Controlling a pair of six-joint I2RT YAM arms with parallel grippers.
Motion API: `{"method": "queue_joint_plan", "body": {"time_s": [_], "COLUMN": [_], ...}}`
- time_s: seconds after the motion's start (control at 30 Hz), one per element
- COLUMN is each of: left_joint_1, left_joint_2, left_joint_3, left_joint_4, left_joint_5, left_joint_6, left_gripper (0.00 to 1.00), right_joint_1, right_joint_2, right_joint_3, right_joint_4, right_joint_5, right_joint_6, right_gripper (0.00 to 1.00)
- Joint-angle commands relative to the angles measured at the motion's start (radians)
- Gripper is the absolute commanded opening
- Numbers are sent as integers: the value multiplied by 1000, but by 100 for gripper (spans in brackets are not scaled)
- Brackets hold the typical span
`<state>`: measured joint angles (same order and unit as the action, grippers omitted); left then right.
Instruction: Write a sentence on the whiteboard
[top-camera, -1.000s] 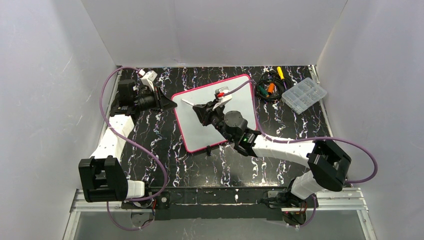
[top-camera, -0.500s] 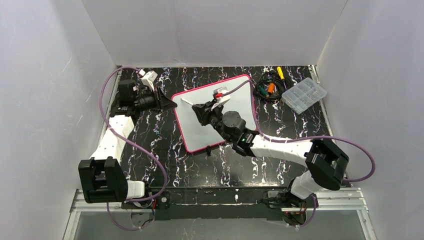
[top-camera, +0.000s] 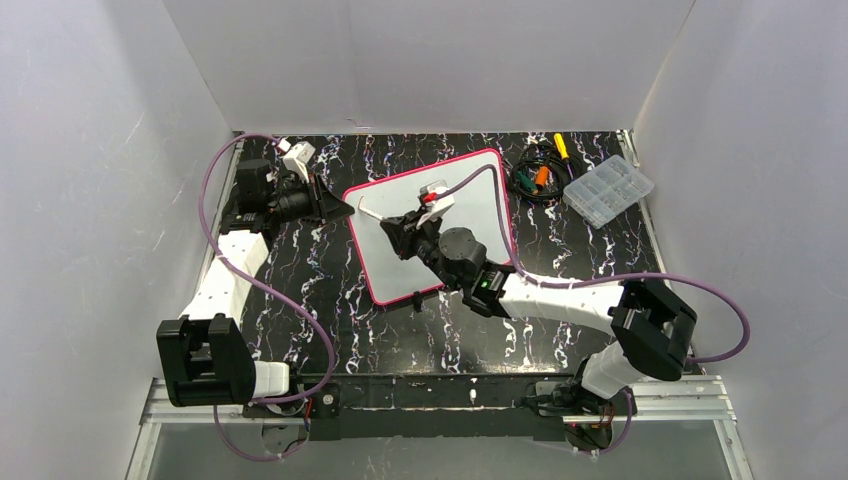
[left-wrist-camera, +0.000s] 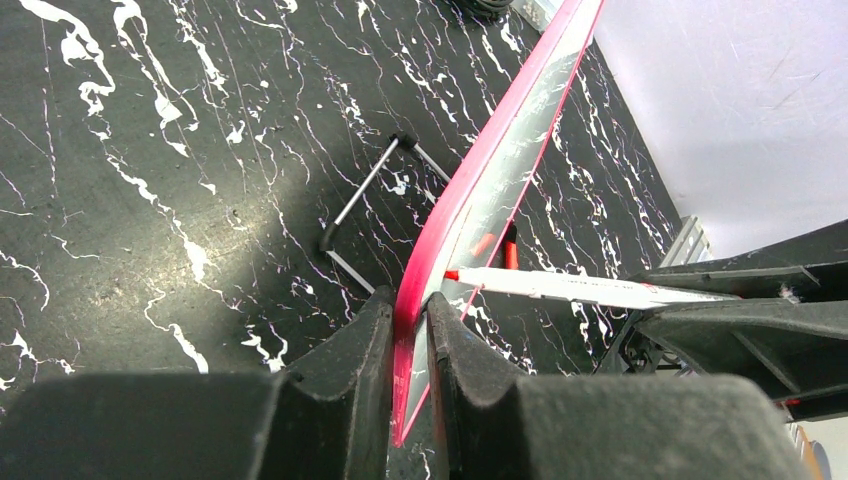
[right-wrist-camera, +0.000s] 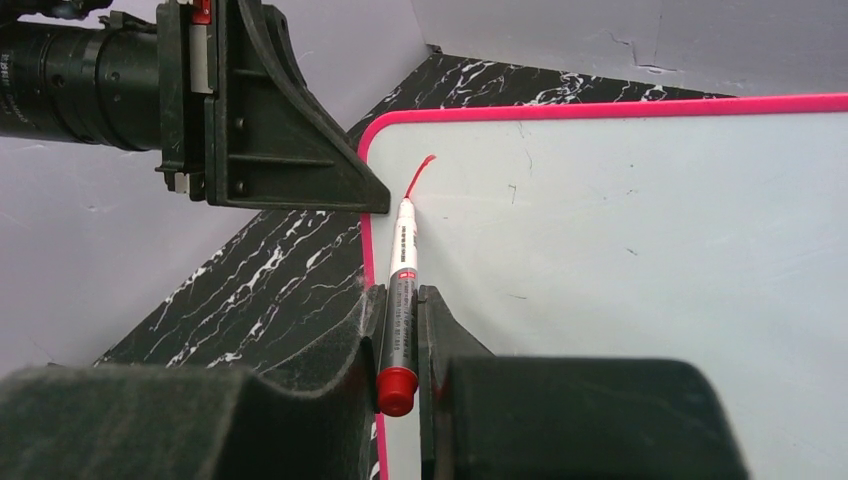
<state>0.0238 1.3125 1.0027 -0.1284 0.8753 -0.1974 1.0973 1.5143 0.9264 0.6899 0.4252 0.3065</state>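
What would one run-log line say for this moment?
left gripper: shut on whiteboard edge | right gripper: shut on marker | sentence: one short red stroke

surface (top-camera: 300, 290): black with white marble veining | compartment box (top-camera: 608, 190): clear plastic, lying askew near the far right corner | cable tangle (top-camera: 530, 180): black, with orange and green bits, just left of the box by the far edge | screwdriver (top-camera: 561, 146): yellow handle, at the tangle's far side | walls (top-camera: 440, 60): plain white, on three sides
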Motion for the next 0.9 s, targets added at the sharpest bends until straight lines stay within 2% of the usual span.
{"method": "queue_joint_plan", "body": {"time_s": [0.0, 0.4, 0.87], "left_joint_1": [-10, -9, -9], "left_joint_2": [-43, -51, -52], "left_joint_3": [-19, -22, -24], "left_joint_4": [-33, -31, -30], "left_joint_5": [3, -2, -2], "left_joint_6": [14, 15, 13], "left_gripper": [0, 0, 0], "right_joint_1": [10, 25, 57], "right_joint_2": [-21, -78, -64], "right_joint_3": [-7, -50, -58], "right_joint_4": [6, -34, -60], "right_joint_5": [53, 145, 82], "right_joint_6": [-18, -26, -33], "right_gripper": [1, 1, 1]}}
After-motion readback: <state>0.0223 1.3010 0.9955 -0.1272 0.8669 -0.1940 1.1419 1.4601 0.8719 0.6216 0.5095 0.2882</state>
